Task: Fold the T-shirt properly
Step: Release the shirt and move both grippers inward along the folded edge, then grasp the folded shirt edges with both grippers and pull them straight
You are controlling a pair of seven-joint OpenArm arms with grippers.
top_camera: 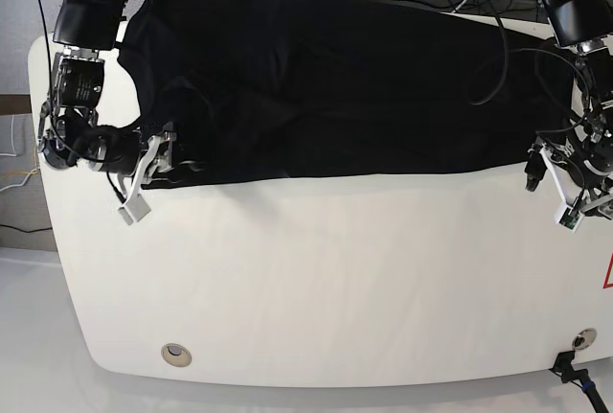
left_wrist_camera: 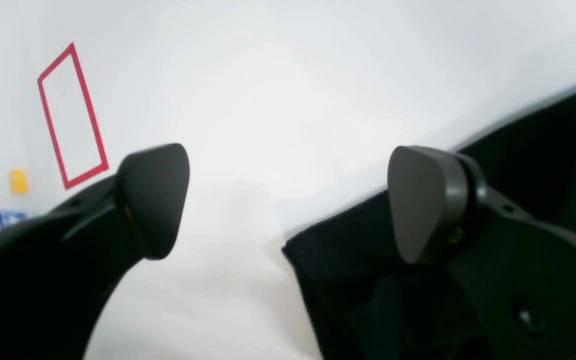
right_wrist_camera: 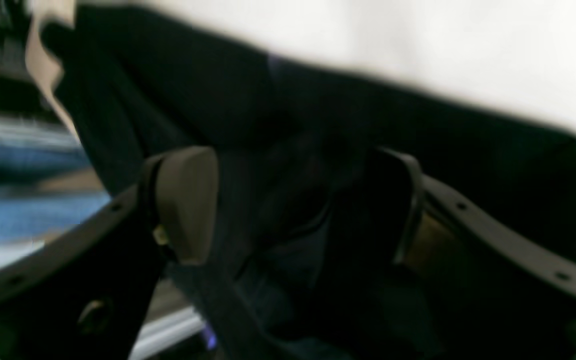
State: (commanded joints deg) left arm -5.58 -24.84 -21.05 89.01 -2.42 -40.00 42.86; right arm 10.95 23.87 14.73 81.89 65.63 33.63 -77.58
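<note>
two claws sit at the near corners of the t-shirt [top_camera: 326, 87], which lies spread across the far half of the white counter [top_camera: 316, 279], its near edge running almost straight from side to side. the print is not visible from any view; only plain black cloth shows.

the right claw [right_wrist_camera: 288, 210] is spread apart, and the dark fabric bunches between its pads, one pad [right_wrist_camera: 188, 200] pale and clear, the other lost in shadow. it looks about to pinch the hem corner but has not clenched. the wrist picture is blurred, so how many layers lie between the pads cannot be told.

the left claw [left_wrist_camera: 288, 200] is also released, its pads wide apart. one pad sits over the black corner [left_wrist_camera: 348, 250] of the cloth and the other over bare counter, so the edge lies between them.

to do this step well, each claw should probably settle low enough to catch the hem itself, not a loose wrinkle above it, and close on matching points of the edge. grasping at unequal depths would likely skew the fold line. a red tape rectangle [left_wrist_camera: 70, 115] marks the counter beyond the left claw.
</note>
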